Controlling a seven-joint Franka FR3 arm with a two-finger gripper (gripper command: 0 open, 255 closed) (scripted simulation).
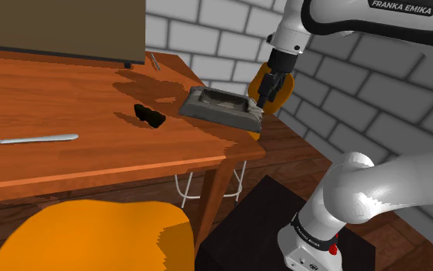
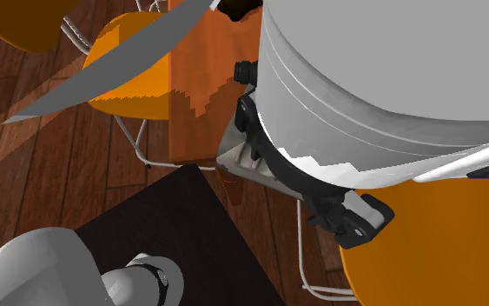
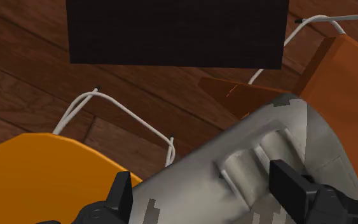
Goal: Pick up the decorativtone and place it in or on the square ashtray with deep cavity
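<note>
Shoulder view: claw (image 1: 262, 104) wide, empty, at grey square ashtray (image 1: 221, 108) rim, tabletop (image 1: 68, 165) corner; dark stone (image 1: 150, 115) nearby, apart.

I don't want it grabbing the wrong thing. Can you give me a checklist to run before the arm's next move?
1. Jaws open: ok, they stand apart in the wrist view.
2. Jaws empty: ok, nothing is clasped between them.
3. Over the dark stone: not ok, the gripper hangs at the grey ashtray's right end in the shoulder view.
4. Stone reachable: ok, it lies alone on the table, apart from the ashtray.
5. Jaws clear of the ashtray's rim: cannot tell.
</note>
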